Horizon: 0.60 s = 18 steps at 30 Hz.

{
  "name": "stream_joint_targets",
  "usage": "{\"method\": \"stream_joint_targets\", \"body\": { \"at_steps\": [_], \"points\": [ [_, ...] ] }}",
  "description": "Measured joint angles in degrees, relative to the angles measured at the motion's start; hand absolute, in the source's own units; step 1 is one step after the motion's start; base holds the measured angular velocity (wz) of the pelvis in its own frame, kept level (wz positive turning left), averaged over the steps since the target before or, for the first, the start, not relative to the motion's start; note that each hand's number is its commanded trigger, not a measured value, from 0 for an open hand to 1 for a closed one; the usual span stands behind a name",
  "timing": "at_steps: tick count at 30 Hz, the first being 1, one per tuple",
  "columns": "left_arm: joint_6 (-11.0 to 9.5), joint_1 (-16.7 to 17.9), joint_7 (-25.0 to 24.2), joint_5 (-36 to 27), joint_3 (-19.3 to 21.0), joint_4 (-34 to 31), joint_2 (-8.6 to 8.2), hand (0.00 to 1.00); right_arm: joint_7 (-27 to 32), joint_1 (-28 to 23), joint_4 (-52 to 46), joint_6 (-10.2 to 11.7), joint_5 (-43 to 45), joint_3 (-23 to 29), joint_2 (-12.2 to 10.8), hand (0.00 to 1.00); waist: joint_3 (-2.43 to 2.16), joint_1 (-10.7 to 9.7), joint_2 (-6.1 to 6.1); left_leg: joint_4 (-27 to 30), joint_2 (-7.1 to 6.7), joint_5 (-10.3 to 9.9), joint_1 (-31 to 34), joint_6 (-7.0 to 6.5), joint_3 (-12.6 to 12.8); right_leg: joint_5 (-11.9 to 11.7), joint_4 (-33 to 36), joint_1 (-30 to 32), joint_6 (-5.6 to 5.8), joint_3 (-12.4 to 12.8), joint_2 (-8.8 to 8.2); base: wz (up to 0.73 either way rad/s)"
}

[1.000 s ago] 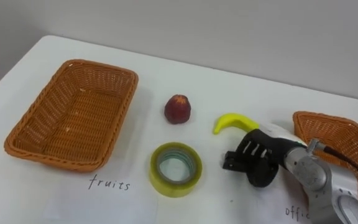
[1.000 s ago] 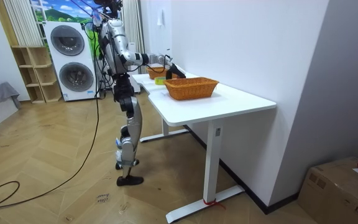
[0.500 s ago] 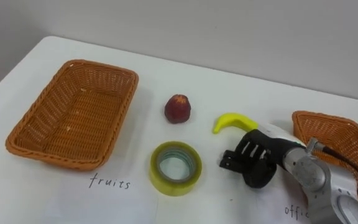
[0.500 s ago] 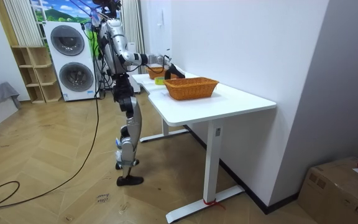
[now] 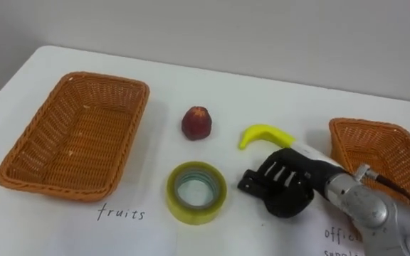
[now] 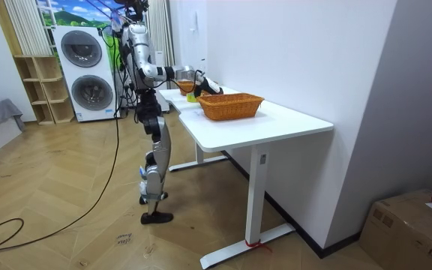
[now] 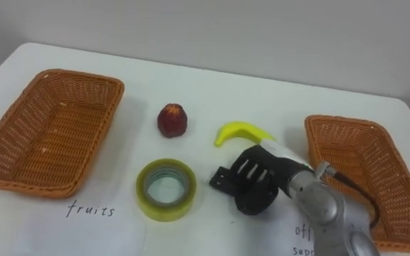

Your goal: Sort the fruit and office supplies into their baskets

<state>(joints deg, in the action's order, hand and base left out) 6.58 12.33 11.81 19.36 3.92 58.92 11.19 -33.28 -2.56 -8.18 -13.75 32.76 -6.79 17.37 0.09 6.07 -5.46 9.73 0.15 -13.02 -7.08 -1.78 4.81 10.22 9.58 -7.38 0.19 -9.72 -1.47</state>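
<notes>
A yellow tape roll (image 5: pixel 196 192) lies flat near the table's front edge. A red fruit (image 5: pixel 196 122) sits behind it, and a yellow banana (image 5: pixel 262 134) lies to its right. My right hand (image 5: pixel 285 188) rests low over the table just right of the tape. Its back is up and its dark fingers (image 5: pixel 256 179) reach leftward, partly closed and holding nothing, a short gap from the roll. The banana's right end disappears behind the wrist. An empty wicker basket (image 5: pixel 73 131) stands at the left and a second one (image 5: pixel 379 153) at the right.
The white table (image 5: pixel 212 78) ends at a wall behind. A handwritten label (image 5: pixel 122 212) lies in front of the left basket, another (image 5: pixel 344 235) by the right one. In the room view I stand at the table's (image 6: pixel 276 120) far end, with washing machines (image 6: pixel 96 71) behind me.
My right hand has slid left, closing most of the gap to the tape roll. The whole picture has shifted slightly; the fruit, tape and baskets stay put.
</notes>
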Motion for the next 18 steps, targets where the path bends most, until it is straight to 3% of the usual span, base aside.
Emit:
{"method": "stream_joint_targets", "body": {
  "at_steps": [5,10,18],
  "points": [
    [-0.8,0.8,-0.1,-0.1,1.7,1.1,-0.48,0.0,3.1,0.1,-2.0,3.9,-4.4,5.0,-0.1,1.0,0.05,-1.2,-0.13,0.0,0.06,0.0,-0.3,-0.03,0.3,0.0,0.1,-0.2,0.0,0.2,-0.06,-0.01],
    [-0.8,1.2,0.0,-0.6,2.4,1.5,-0.54,0.0,7.4,0.4,-2.4,3.9,-7.8,9.6,-0.1,1.0,0.0,-1.6,-0.77,-0.2,0.06,0.0,-0.4,-0.04,0.5,0.0,0.2,-0.3,0.01,0.2,-0.03,-0.01],
    [-0.8,1.9,0.3,-1.3,2.7,2.7,-0.55,0.0,14.4,0.4,-4.0,5.0,-12.3,12.5,-0.2,1.0,0.03,-2.9,-0.39,-0.1,0.1,0.0,-0.4,-0.04,1.0,0.0,0.3,0.0,0.04,0.8,0.03,-0.03]
  ]
}}
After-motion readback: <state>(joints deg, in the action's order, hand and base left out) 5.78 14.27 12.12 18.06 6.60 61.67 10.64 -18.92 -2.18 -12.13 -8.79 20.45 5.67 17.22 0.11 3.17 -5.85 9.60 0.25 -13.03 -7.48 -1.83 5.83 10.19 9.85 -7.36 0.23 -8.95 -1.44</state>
